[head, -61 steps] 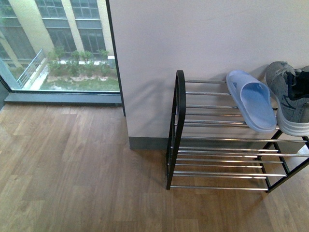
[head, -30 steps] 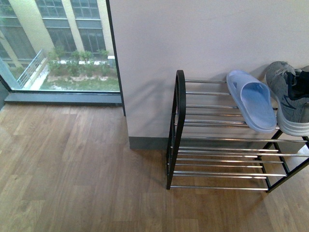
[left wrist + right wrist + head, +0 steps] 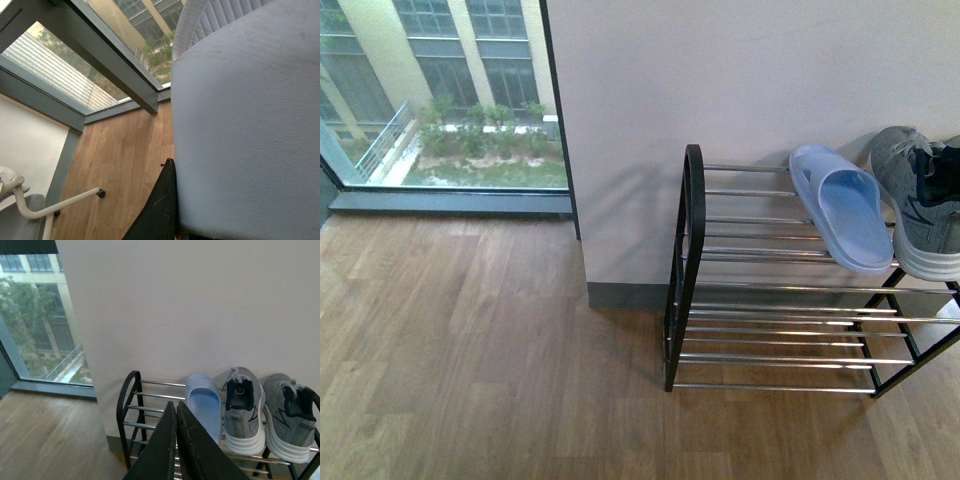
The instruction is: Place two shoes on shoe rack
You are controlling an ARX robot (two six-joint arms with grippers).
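The left gripper (image 3: 167, 210) was clamped on a pale blue rubber slide (image 3: 250, 125), off the low black-and-chrome shoe rack (image 3: 692, 250), where its twin (image 3: 845, 215) already sat. Looked light and bendy, so pinching the strap edge seemed best. The right gripper (image 3: 176, 440) was closed and empty.

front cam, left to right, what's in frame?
Window → wall → shoe rack's black side frame → pale blue slide on the top tier → grey sneaker, cut off by the picture's edge. Neither end effector shows here.
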